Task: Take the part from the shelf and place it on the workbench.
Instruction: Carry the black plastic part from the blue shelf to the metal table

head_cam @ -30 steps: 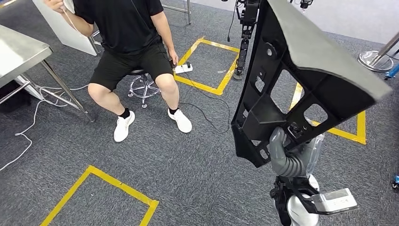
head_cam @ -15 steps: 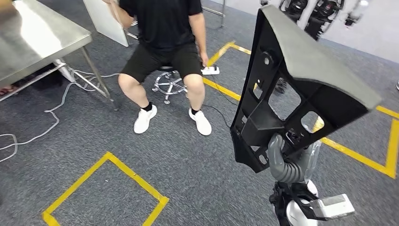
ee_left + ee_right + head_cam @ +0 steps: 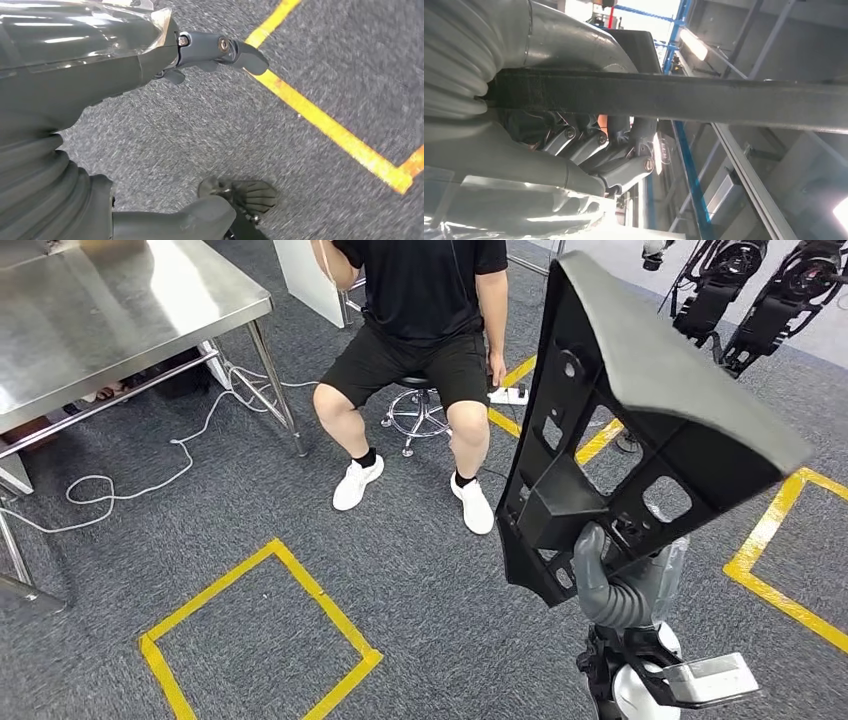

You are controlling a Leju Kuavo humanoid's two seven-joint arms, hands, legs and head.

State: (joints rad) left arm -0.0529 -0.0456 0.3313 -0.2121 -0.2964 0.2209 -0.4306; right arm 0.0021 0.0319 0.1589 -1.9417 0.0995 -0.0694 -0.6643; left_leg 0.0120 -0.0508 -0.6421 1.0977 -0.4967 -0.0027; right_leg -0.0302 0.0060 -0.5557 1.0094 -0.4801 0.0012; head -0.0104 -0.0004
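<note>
Since the earlier frames the whole view has swung: the steel workbench [image 3: 120,320] has slid into the upper left and the seated person [image 3: 420,330] has shifted toward the middle, which reads as the robot turning, not as things moving.

Nearest, the right hand [image 3: 612,585] grips the lower end of the big black part [image 3: 640,430], thumb wrapped over a rib; in the right wrist view its fingers [image 3: 624,150] curl under the part's edge [image 3: 674,100]. The part stands tall and tilted, carried in the air, well apart from the workbench. The left hand [image 3: 165,60] hangs over the carpet near a yellow tape line [image 3: 325,125], fingers apart, holding nothing.

On the floor lies a yellow tape square [image 3: 250,640], and beyond it a white cable [image 3: 150,480] trails toward the bench legs.

The risk, as I judge it: the part is long and held by one end only, so a quick turn could twist it in the grip, and its far end could swing toward the person, who sits to the right of the bench.
</note>
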